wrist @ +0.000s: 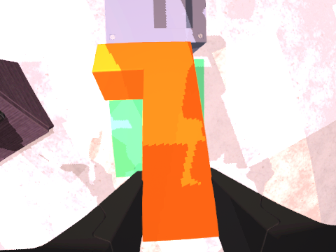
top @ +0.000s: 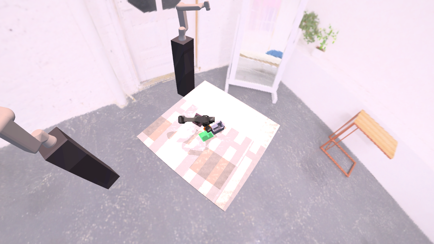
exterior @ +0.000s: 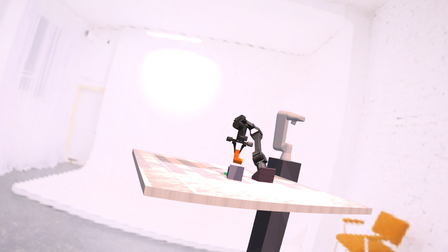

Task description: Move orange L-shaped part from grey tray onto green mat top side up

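Note:
The orange L-shaped part is held in the air, clear of the tray, with its L-shaped end away from the fingers. In the exterior view it hangs with that end down. My gripper is shut on its straight end. The grey tray stands on the table, its pocket partly in view. The green mat lies beside the tray. In the wrist view the part hides much of the mat.
A dark wooden block stands on the table near the arm's base, left of the mat in the wrist view. Two pale arms on black pedestals stand beyond the table in the top view.

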